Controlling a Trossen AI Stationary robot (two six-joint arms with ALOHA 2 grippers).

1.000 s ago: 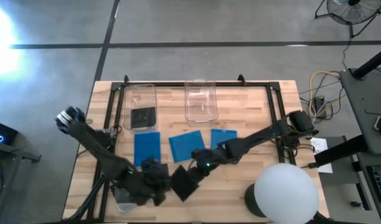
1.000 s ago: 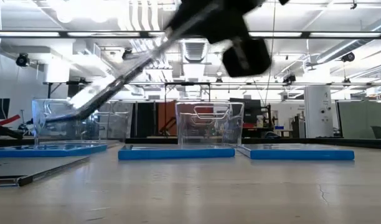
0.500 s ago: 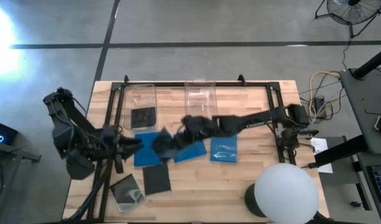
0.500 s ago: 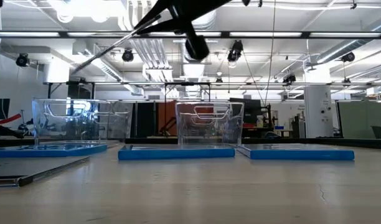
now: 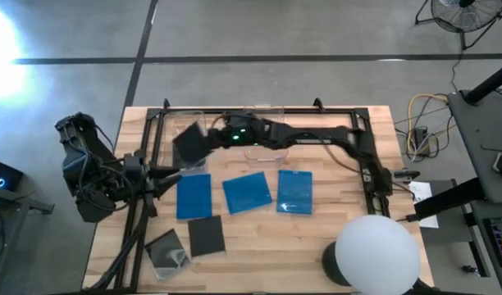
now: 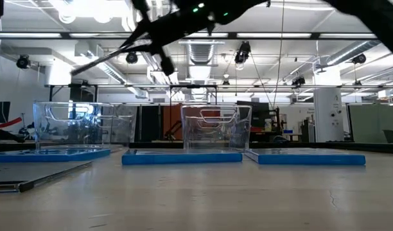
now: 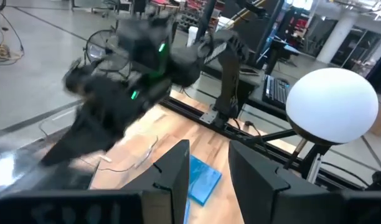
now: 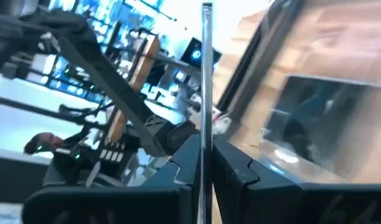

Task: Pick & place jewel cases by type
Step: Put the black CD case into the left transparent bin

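Dark jewel case [image 5: 189, 146] clamped edge-on in right hand [image 5: 208, 141], carried up over left bin [image 5: 185, 124], left hand [image 7: 206, 171] open

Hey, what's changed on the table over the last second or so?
The right claw carried a dark case from the table's near edge up to the left clear bin, still clamped on it. The left arm pulled back to the table's left side, its claw open. The three blue cases, the other clear bin and the dark cases near the front stayed put.
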